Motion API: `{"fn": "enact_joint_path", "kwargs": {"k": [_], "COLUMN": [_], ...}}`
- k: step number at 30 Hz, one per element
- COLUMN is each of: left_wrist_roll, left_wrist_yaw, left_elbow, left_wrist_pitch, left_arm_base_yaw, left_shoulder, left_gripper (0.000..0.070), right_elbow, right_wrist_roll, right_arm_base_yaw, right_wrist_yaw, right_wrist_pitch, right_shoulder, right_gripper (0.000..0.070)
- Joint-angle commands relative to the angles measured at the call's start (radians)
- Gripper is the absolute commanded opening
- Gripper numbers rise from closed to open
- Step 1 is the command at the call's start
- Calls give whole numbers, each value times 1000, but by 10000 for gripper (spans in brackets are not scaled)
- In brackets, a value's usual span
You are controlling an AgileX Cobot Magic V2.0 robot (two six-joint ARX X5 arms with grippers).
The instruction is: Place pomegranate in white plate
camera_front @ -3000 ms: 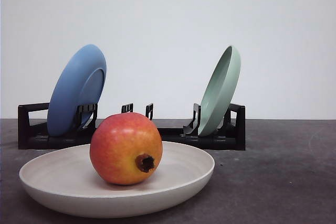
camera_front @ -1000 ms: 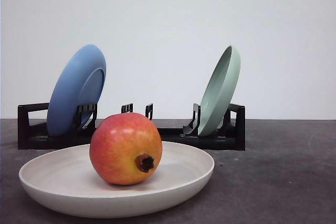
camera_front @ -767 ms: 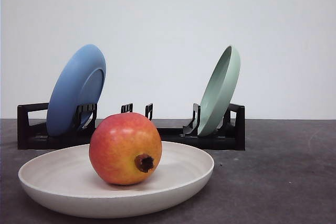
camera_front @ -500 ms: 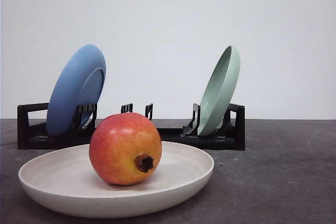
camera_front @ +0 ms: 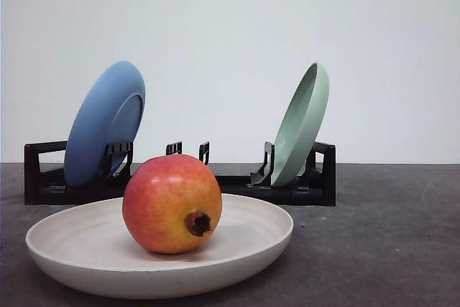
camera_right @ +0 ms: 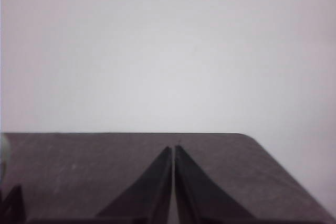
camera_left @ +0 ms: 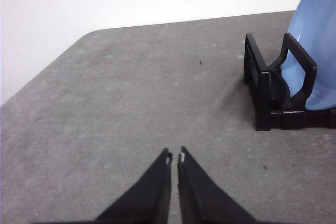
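The pomegranate [camera_front: 172, 203], red blending to orange-yellow, rests inside the white plate [camera_front: 266, 239] at the front left of the table, its dark crown end facing the camera. My left gripper [camera_left: 174, 157] is shut with nothing in it, low over bare grey table beside the end of the black rack [camera_left: 270, 95]. My right gripper [camera_right: 172, 149] is also shut and holds nothing, pointing over the table toward its far rounded corner and the pale wall.
Behind the white plate a black dish rack [camera_front: 302, 190] holds a blue plate [camera_front: 105, 121] on its left and a pale green plate [camera_front: 302, 123] on its right, both on edge. Open grey table lies to the right of the plate.
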Motion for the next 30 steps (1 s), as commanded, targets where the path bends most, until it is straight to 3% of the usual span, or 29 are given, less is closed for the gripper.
{"fn": "enact_joint_path", "kwargs": {"k": [1, 7, 18, 30], "left_wrist_roll": [-4, -4, -4, -4], "left_wrist_yaw": [3, 3, 3, 2], "left_elbow": [-10, -10, -10, -10], "left_wrist_pitch": [-4, -4, -4, -4], "left_arm_base_yaw": [2, 2, 2, 2], "left_shoulder": [-1, -1, -1, -1], "left_gripper": [0, 0, 0, 0], "right_elbow": [-54, -206, -308, -345], "right_wrist_roll": [-11, -12, -39, -55], "right_arm_base_yaw": [-1, 7, 60, 71], "right_wrist_yaw": [-6, -44, -94, -115], "right_wrist_pitch": [31, 47, 22, -134], "right_shoulder": [-32, -135, -165, -183], "right_gripper": [0, 0, 0, 0]}}
